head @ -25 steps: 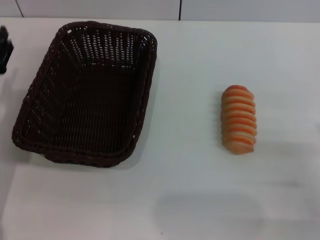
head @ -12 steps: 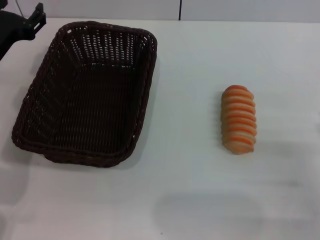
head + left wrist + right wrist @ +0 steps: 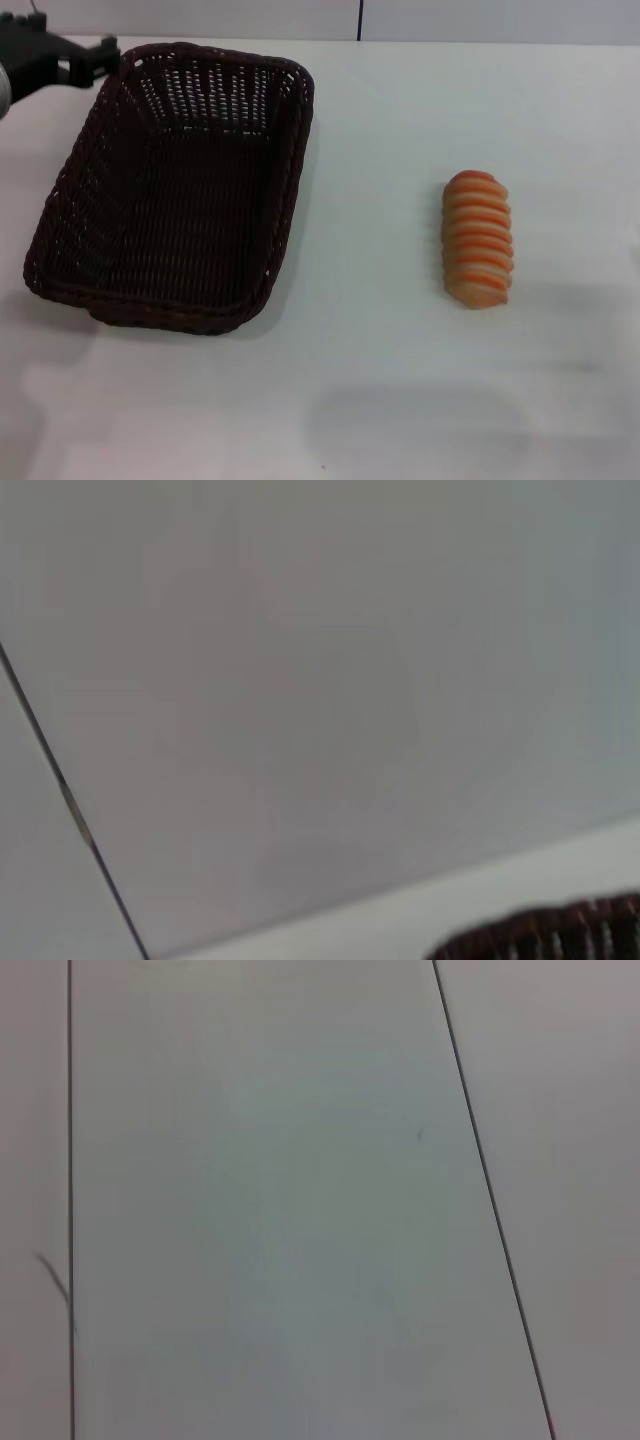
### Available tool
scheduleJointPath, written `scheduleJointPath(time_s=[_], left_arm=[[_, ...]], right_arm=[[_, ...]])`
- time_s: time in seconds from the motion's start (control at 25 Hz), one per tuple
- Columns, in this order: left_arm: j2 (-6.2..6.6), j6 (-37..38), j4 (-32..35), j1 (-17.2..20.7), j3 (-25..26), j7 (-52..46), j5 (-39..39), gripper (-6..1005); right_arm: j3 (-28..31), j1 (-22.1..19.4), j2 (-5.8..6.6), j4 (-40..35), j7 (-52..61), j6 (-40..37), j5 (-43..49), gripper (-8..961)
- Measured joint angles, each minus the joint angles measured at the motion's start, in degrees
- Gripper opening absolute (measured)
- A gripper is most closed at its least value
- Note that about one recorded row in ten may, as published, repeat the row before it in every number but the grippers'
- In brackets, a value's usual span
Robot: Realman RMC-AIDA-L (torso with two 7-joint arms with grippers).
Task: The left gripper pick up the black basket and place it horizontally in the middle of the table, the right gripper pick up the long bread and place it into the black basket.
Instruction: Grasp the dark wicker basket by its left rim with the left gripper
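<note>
Left hand now shows at the far left corner of the head view, its dark fingers reaching toward the far left corner of the black basket and nearly at its braided rim. A second ago only a sliver of it showed at the left edge, farther from the rim, so it has travelled inward and toward the basket's far end. Whether its fingers are spread or closed I cannot tell, and it has hold of nothing that I can see.

Going by size: the white desk carries everything. The black basket lies on its left half, lengthwise away from the robot and a little skewed, empty, and unmoved across the three head pictures. The left wrist view catches only a bit of that basket's rim at its edge. The long bread lies on the right half, well apart from the basket, ridged side up, also unmoved.

The right hand is in no picture.

My reading: the approach to the basket is under way, the grasp on the rim is not yet made, and the turn, the centring and the bread all remain.
</note>
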State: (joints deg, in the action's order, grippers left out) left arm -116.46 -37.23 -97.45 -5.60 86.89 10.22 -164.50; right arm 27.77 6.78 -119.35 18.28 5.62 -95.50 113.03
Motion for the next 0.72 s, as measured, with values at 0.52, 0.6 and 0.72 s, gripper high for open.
scheduleJointPath(time_s=[0.52,0.6,0.72], left_arm=[[-1.72,-14.90,0.37,-3.34,2.29,2.71,0.31,768],[-1.73,-14.88,1.92,-3.99,2.45,2.85,0.30,767],[-1.72,-15.12,4.59,-5.37,2.50,2.88,0.28,767]], right_arm=[[-0.44,0.07,0.09,-0.09,0.00,0.41,-0.01,822],[-0.44,0.07,0.09,-0.09,0.00,0.42,-0.01,822],[-0.44,0.07,0.09,-0.09,0.00,0.48,-0.01,822]])
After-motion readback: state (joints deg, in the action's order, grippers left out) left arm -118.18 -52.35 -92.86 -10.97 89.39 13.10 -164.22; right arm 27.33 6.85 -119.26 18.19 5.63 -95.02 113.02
